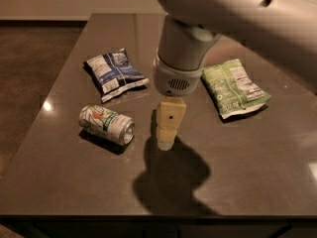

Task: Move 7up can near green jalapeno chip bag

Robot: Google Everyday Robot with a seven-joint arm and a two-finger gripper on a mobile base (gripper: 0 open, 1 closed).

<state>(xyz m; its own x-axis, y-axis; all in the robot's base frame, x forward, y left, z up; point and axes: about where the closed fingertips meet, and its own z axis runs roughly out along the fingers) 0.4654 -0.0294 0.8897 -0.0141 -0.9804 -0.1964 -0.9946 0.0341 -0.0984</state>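
Tabletop of dark, glossy brown (257, 177) carries three things. The small silver-white 7up can (106, 125), green-lettered, lies on its side at the left front, well apart from the light green crinkly jalapeno chip bag (234, 87) on the right. A dark blue-and-white chip bag (115, 73) sits behind the can. The cream gripper (166, 143) hangs over the table between can and green bag, nearer the can; whether it is spread or pressed together I cannot tell.

Big pale arm (237, 9) stretches across from the top right, wrist (181, 58) bent straight down, gripper (167, 135) hanging vertical just over the middle of the desk (74, 182).
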